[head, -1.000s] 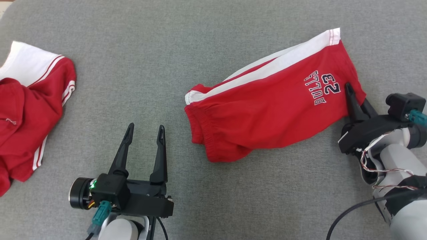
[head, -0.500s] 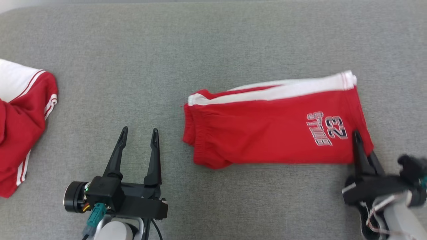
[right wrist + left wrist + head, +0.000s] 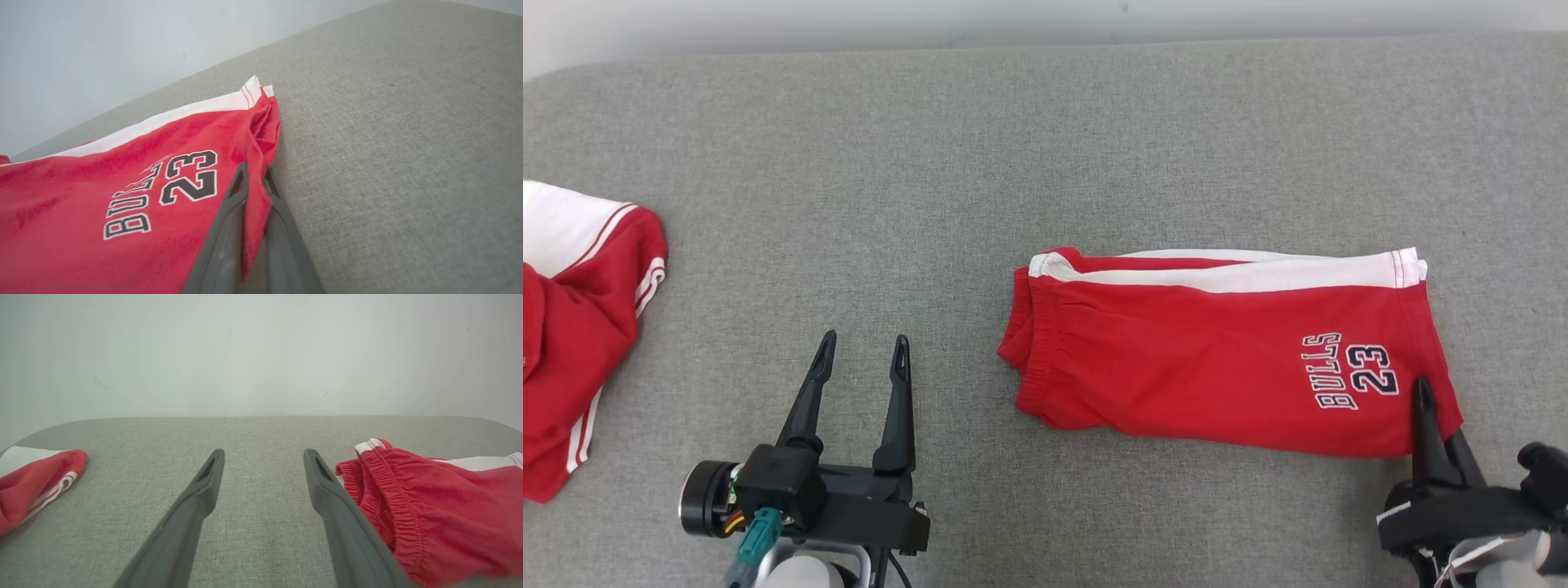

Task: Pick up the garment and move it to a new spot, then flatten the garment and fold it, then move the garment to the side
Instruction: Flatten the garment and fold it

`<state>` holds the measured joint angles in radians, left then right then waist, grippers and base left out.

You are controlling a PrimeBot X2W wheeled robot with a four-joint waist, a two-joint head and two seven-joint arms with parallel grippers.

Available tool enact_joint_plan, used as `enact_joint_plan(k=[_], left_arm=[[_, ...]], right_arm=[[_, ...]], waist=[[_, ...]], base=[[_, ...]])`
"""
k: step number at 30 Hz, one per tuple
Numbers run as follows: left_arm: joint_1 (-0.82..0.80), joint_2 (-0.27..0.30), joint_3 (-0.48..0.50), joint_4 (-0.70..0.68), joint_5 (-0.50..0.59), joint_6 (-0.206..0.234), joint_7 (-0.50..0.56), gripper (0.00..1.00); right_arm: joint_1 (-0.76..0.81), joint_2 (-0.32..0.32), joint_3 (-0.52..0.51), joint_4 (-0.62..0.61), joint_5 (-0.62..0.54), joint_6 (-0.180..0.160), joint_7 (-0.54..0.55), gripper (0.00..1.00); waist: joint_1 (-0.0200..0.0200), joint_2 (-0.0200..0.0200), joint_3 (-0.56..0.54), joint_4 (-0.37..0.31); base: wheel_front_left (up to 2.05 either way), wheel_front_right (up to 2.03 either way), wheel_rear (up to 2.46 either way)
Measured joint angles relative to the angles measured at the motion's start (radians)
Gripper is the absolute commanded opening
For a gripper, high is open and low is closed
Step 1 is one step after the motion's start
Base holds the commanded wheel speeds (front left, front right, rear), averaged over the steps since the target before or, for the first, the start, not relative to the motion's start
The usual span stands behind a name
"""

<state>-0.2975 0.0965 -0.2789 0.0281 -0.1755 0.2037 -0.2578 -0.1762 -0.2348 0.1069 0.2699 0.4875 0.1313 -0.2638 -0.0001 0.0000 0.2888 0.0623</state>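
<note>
1. Head view first: the red shorts (image 3: 1217,367) lie lengthwise on the grey table (image 3: 931,163), right of centre. The white stripe runs along the far edge, the waistband points toward the middle and the "BULLS 23" print sits near the leg end. The right gripper (image 3: 1425,404) is down at the near corner of the hem, fingers pinched tight with cloth between them. The left gripper (image 3: 865,339) hovers near the waistband on its left, fingers spread wide, holding nothing. A second red garment (image 3: 572,327) sits bunched at the far left, well apart.
2. Left wrist view: bare table shows between the two spread fingers. The elastic waistband is just beside the right-hand finger, untouched, with its layers a little ruffled.
3. Right wrist view: both fingers are closed on a thin fold of hem just beside the number, and the leg opening puckers beyond the tips.
4. My read is that this is the flattening step, done one-handed so far. To do it well, stay low and draw gently along the length, away from the waistband, so the cloth goes taut without lifting. Bring the free hand onto the near waistband corner as an anchor. A pull from one corner alone could skew the layers and the stripe
</note>
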Motion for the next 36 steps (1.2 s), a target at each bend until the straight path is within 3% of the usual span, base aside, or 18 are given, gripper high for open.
enact_joint_plan(k=[6,16,24,32,33,34,35,36], left_arm=[[0.003,0.001,0.001,0.003,0.0,-0.006,0.0,1.0],[0.007,-0.002,-0.012,0.031,-0.012,-0.009,0.0,1.0],[0.006,-0.008,-0.03,0.036,-0.014,-0.013,0.0,1.0],[0.007,-0.012,-0.037,0.036,-0.016,-0.011,0.0,1.0],[0.007,-0.012,-0.038,0.036,-0.016,-0.011,0.0,1.0],[0.007,-0.013,-0.038,0.036,-0.016,-0.009,0.0,1.0],[0.007,-0.013,-0.038,0.035,-0.016,-0.009,0.0,1.0],[0.007,-0.013,-0.038,0.035,-0.016,-0.009,0.0,1.0]], right_arm=[[-0.049,-0.008,0.057,-0.108,-0.05,0.0,0.012,0.0],[-0.088,0.035,0.33,-0.309,-0.054,0.0,0.115,0.0],[-0.157,0.045,0.486,-0.244,-0.017,0.0,0.152,0.0],[-0.187,0.051,0.568,-0.117,0.009,0.0,0.139,0.0],[-0.191,0.053,0.576,-0.106,0.016,0.0,0.137,0.31],[-0.197,0.055,0.586,-0.095,0.026,0.0,0.132,0.47],[-0.204,0.058,0.596,-0.087,0.027,0.0,0.129,0.86],[-0.209,0.061,0.606,-0.08,0.035,0.0,0.128,1.0]], waist=[[0.0,0.0001,-0.009,0.004],[0.0,0.0,-0.029,0.028],[0.0,0.0,-0.037,0.062],[0.0,0.0,-0.035,0.088],[0.0,0.0,-0.033,0.089],[0.0001,0.0,-0.032,0.088],[0.0002,0.0,-0.03,0.087],[0.0002,0.0,-0.029,0.086]], base=[[0.0,0.0,0.0],[0.0,0.0,0.0],[0.0,0.0,0.0],[0.0,0.0,0.0],[0.0,0.0,0.0],[0.0,0.0,0.0],[0.0,0.0,0.0],[0.0,0.0,0.0]])
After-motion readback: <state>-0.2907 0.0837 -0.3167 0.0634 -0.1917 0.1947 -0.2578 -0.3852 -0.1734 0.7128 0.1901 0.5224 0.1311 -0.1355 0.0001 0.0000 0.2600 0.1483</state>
